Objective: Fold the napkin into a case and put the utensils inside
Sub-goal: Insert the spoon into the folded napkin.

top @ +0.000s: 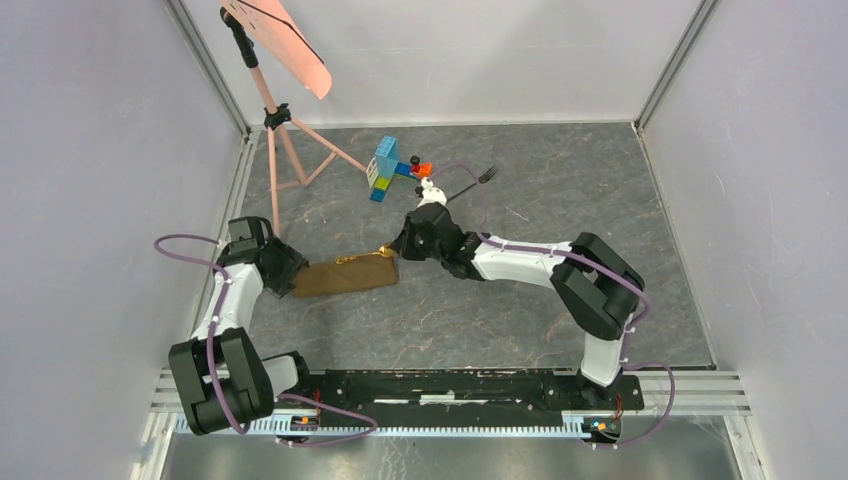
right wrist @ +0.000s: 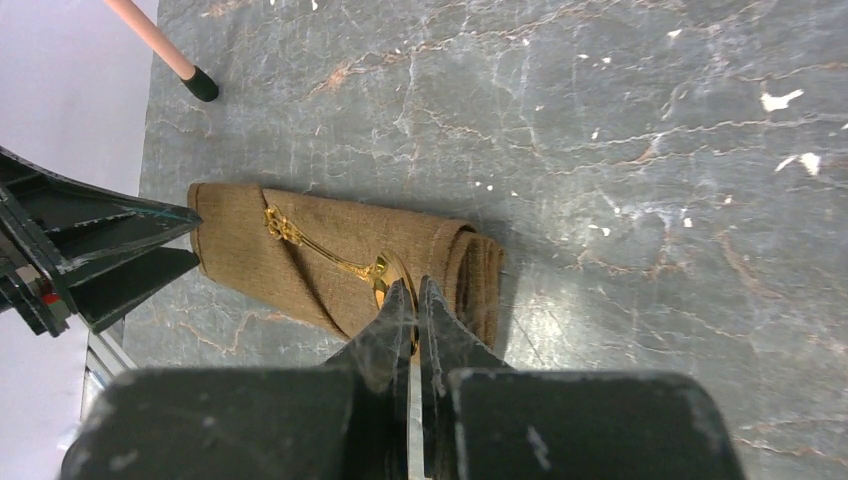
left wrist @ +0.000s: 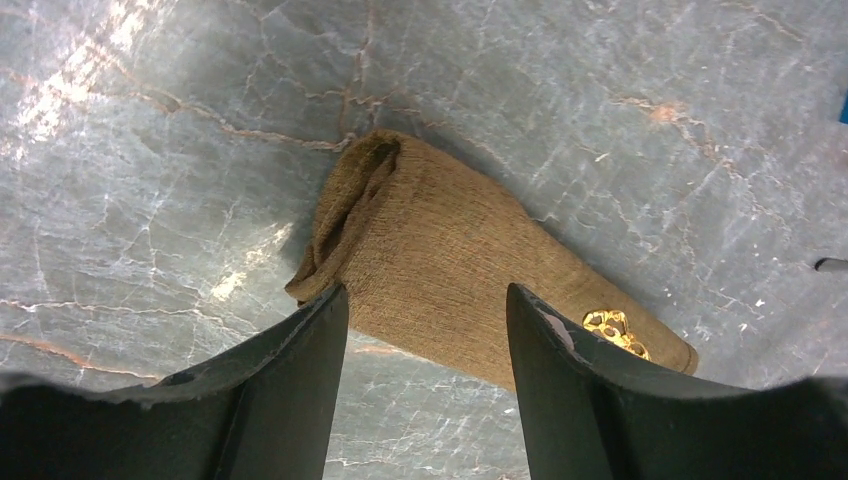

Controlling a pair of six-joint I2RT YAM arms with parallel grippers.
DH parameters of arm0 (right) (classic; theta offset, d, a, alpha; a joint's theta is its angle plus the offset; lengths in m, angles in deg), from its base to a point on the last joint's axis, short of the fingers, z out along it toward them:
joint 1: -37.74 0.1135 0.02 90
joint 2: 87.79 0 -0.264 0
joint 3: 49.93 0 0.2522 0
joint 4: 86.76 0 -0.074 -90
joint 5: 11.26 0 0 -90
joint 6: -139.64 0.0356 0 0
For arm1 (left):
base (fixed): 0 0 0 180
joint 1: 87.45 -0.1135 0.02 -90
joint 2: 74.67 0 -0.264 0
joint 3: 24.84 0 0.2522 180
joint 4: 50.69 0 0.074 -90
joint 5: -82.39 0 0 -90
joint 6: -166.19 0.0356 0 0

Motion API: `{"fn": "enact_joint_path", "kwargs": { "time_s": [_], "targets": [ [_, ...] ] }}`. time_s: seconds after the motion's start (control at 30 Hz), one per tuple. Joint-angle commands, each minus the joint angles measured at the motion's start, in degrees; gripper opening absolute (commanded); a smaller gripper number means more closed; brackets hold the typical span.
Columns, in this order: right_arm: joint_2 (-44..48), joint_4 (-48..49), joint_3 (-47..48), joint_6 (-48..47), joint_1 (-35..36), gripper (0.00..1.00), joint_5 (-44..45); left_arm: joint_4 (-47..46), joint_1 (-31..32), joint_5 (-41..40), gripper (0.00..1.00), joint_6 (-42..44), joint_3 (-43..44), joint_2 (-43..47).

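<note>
The napkin (top: 345, 275), a brown cloth, is already folded into a long, narrow bundle. It lies flat on the table (top: 560, 180), between the two arms and nearer the left one. The gold spoon (right wrist: 325, 250) lies lengthwise on it, with its handle end at a diagonal fold line. Its ornate handle end points toward the left arm and its bowl sits at the rolled end. Whether any part is tucked under a flap cannot be told. The fork (top: 470, 183) is well apart from the napkin, lying on the bare table beside the toy blocks (top: 385, 168), and has not been stowed. Judgement: the folding is largely done, the spoon is at or part-way into the case, and the fork is left to fetch and insert. The right gripper (right wrist: 410, 300) has its jaws closed, with the tips on the spoon's bowl at the napkin's rolled end. A gold glint shows at the slit, but a true pinch on the bowl cannot be confirmed. The left gripper (left wrist: 428, 300) is parted to a moderate width and stands astride the opposite end of the napkin, cloth visible between its fingers (left wrist: 300, 370). Contact with the cloth cannot be established. A pink tripod stand (top: 285, 150) is at the rear left, clear of the work.
</note>
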Motion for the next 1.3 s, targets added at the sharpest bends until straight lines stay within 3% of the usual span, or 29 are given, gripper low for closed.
{"fn": "enact_joint_path", "kwargs": {
  "time_s": [0.0, 0.4, 1.27],
  "targets": [
    [-2.32, -0.92, 4.10, 0.95, 1.75, 0.00, 3.12, -2.85, -0.42, -2.89, 0.66, -3.58, -2.06, 0.16],
    [-5.68, -0.91, 5.82, 0.77, 2.55, 0.00, 3.72, -3.40, -0.40, -2.62, 0.68, -4.37, -3.36, -0.73],
    [-16.40, 3.50, 15.64, 10.70, 7.05, 0.00, 0.60, -3.94, -0.36, -2.55, 0.71, -3.42, -3.21, -0.84]
  ]
}}
